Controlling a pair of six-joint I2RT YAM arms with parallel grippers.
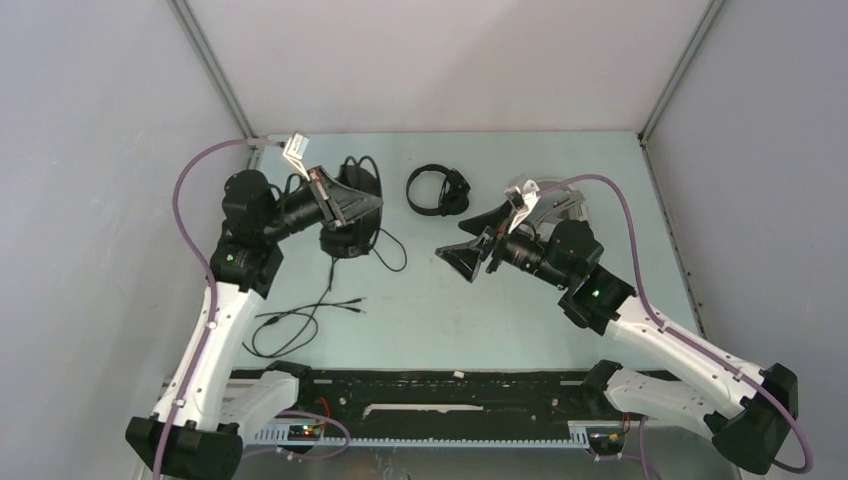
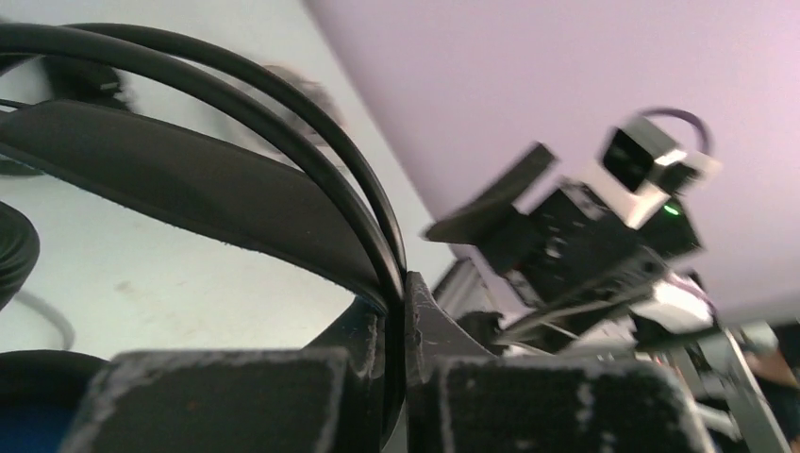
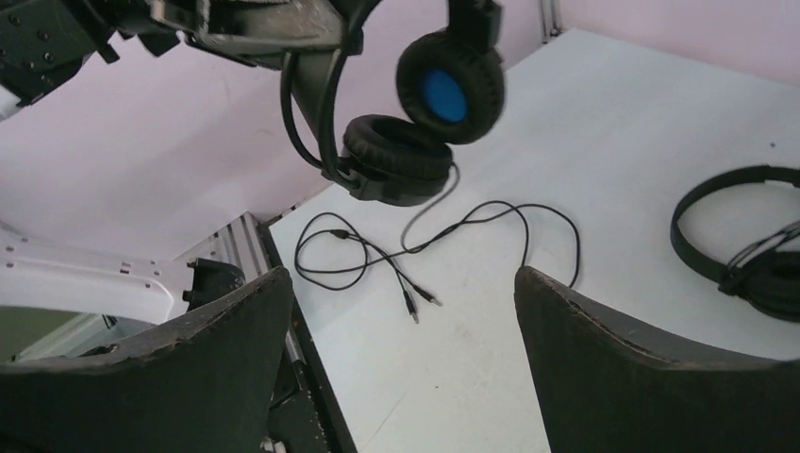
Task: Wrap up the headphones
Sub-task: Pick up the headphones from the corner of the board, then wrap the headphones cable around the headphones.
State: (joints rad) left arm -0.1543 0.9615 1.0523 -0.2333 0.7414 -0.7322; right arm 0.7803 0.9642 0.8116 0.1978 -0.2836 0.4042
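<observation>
Headphones of the bulkier black kind, with blue-lined ear cups (image 3: 451,90), are pinched at the headband by the left gripper (image 2: 406,340). Its jaws are pressed together on the band and the thin wire arcs above it. The headset hangs from that grip at the far left of the table (image 1: 500,320) and appears to be raised off the surface.

Its thin black cable (image 3: 472,212) drops from the lower ear cup and lies in loose loops on the table. It ends in two small plugs (image 3: 415,307) toward the near edge. None of it is wound yet.

The right gripper (image 3: 401,283) hovers near the middle of the table with its jaws spread wide and nothing between them. It faces the hanging headset and the slack cable. A slim black headset (image 1: 437,190) lies apart, farther back on the table.

This looks like the start of the wrapping: one headset is held, with its cord loose. The next move probably calls for the right gripper to come down on the slack cable and close on it. It would then lead the cable round the headband while the left grip keeps the headset steady.
</observation>
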